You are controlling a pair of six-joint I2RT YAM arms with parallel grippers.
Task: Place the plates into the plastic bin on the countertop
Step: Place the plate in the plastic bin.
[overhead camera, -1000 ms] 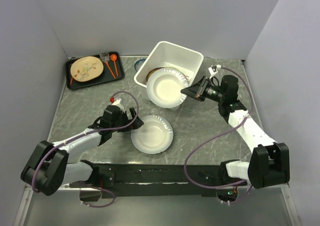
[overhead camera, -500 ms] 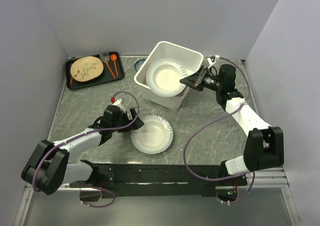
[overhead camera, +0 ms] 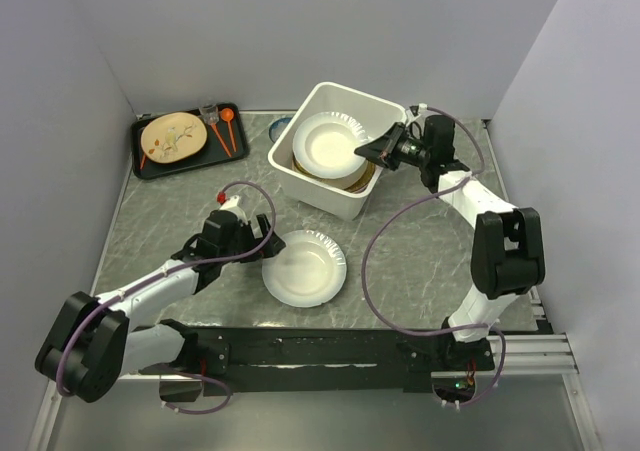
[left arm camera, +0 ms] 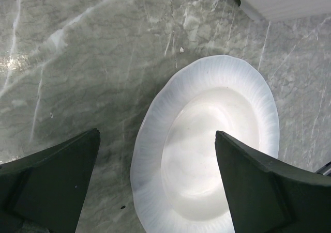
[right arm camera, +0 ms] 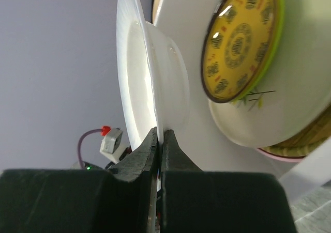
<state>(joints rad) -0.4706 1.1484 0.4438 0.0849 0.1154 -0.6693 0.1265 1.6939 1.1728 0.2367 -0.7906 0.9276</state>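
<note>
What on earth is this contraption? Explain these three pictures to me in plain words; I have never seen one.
It is a robot: a left arm and a right arm bolted at the near edge of a marble-look countertop. One picture looks down from above; the other two come from a small camera on each wrist. The right gripper pinches the rim of a white plate at the opening of a white plastic bin, which already has a stack of plates in it. The left gripper is open at the edge of a second white plate lying on the countertop. A black tray holds a patterned plate and orange utensils.
</note>
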